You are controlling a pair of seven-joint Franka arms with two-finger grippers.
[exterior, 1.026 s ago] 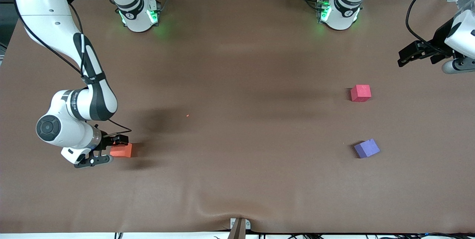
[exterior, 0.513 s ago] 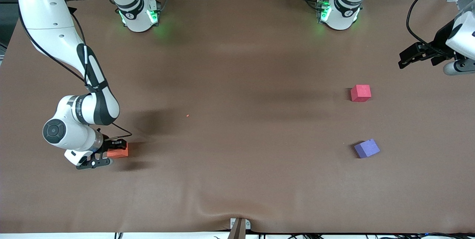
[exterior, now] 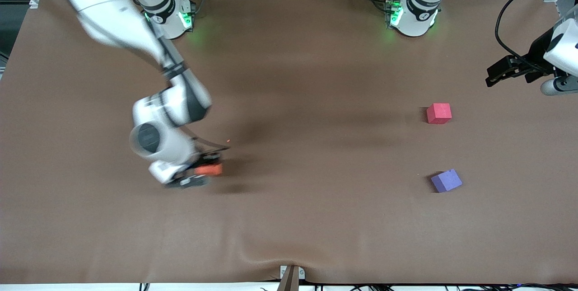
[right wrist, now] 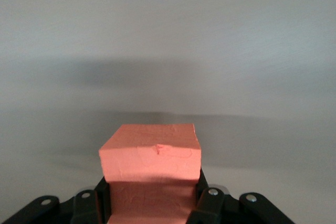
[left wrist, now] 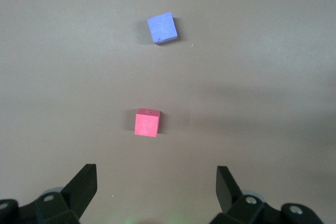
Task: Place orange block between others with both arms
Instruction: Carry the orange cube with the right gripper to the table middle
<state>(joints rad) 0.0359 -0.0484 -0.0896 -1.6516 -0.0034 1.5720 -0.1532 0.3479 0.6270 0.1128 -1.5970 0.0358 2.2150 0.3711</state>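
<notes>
While clamped on the small bright orange foam cube (exterior: 208, 169), the right gripper (exterior: 198, 174) carries it over the brown table (exterior: 289, 218) toward the left arm's end. The left gripper (exterior: 501, 69) waits with fingers (left wrist: 84, 184) spread wide, empty, over the left arm's end near the pinkish-red cube (exterior: 439, 113) and purple-blue cube (exterior: 446, 180).

Counter (exterior: 298, 78): brown matte covering, slightly rippled along the camera-side edge. Lying on it toward the left arm's end: pinkish-red cube (exterior: 439, 113) and purple-blue cube (exterior: 446, 180), well apart, the purple-blue one nearer the front camera and turned askew.
</notes>
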